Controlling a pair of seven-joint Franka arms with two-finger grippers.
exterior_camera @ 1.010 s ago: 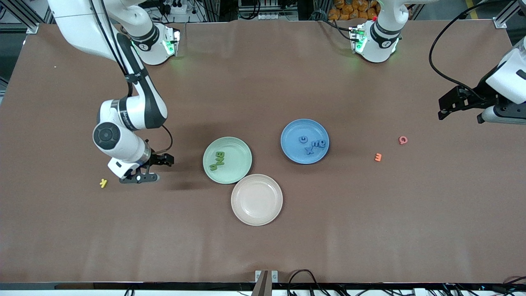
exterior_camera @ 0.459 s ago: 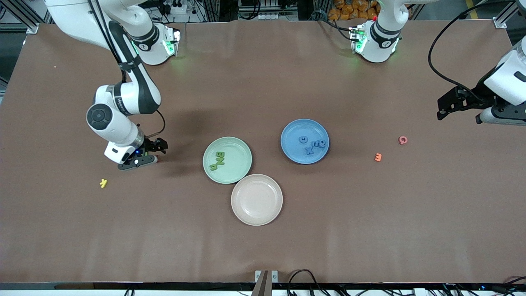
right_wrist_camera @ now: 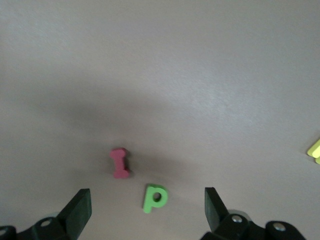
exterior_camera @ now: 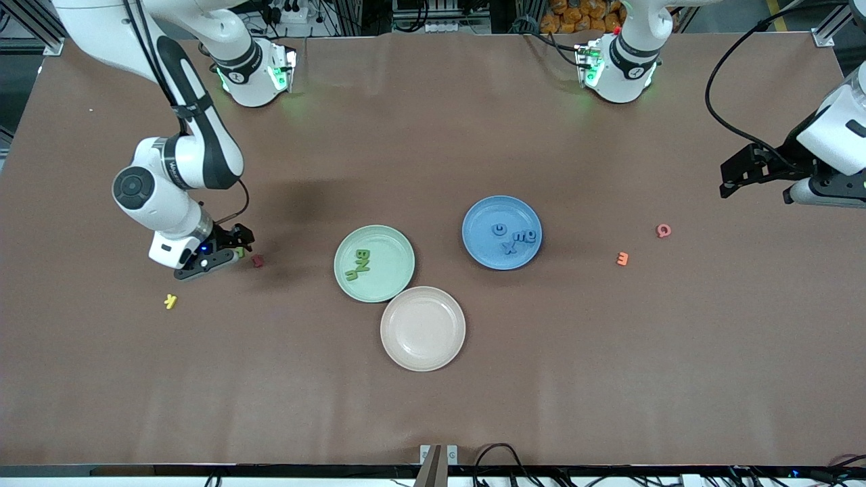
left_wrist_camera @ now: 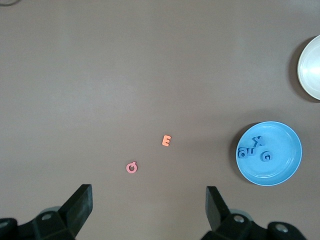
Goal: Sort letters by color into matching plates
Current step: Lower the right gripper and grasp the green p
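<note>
- The right gripper [exterior_camera: 233,247] is hanging low over the table [exterior_camera: 433,406] toward the right arm's end, fingers [right_wrist_camera: 75,210] spread wide, gripping nothing.
- Under it a green P [right_wrist_camera: 154,198] is lying on the table, with a red I [right_wrist_camera: 119,163] just beside it; a yellow letter [exterior_camera: 170,301] is sitting nearer the front camera.
- The green plate [exterior_camera: 392,284] is holding three green letters [exterior_camera: 360,264], bunched together off-center.
- The beige plate [exterior_camera: 423,328] is touching the green one, nearer the front camera, with nothing in it.
- The blue plate [exterior_camera: 484,253] is carrying four blue letters [exterior_camera: 514,237]: one alone, three clustered.
- An orange E [exterior_camera: 622,258] and a pink letter [exterior_camera: 664,230] are lying loose toward the left arm's end.
- The left gripper [exterior_camera: 754,179] is waiting high over that end, fingers [left_wrist_camera: 80,205] parted and gripping nothing.
</note>
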